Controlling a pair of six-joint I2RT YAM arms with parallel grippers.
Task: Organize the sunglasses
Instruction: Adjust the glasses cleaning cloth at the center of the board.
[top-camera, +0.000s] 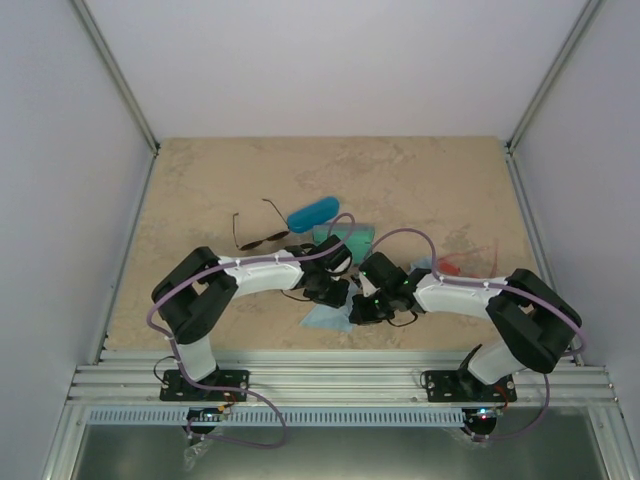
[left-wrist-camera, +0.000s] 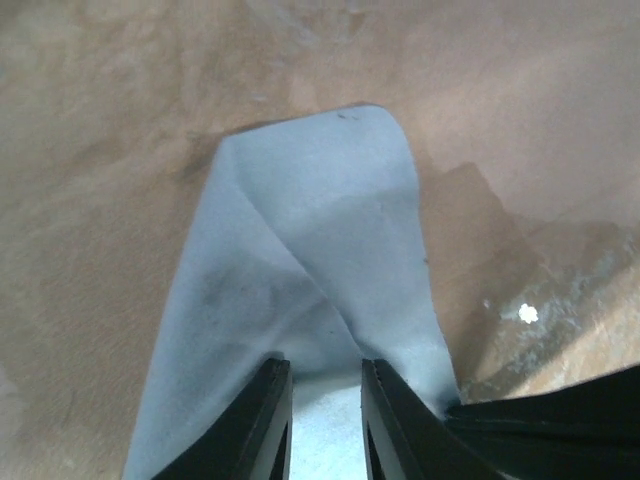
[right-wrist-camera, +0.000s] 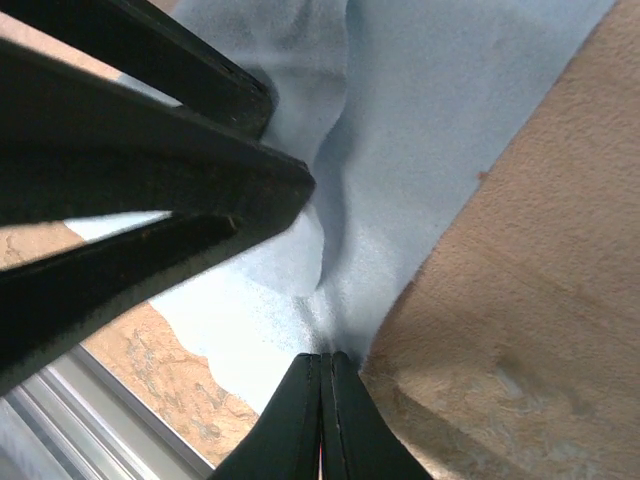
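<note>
Nearest the bases, both grippers meet over one light blue cloth (top-camera: 325, 318). The right gripper (right-wrist-camera: 322, 400) is pinched tight on its puckered edge. The left gripper (left-wrist-camera: 325, 420) straddles the cloth, fingers a narrow gap apart; can't tell if it's actually gripping. Just behind, a teal case (top-camera: 352, 238). Two pairs of sunglasses, both loose on the table (top-camera: 200, 180): the red-orange pair (top-camera: 450, 266) beside the right arm, the wire-framed pair (top-camera: 262, 238) further left. One blue case (top-camera: 312, 213) lies farthest back.
</note>
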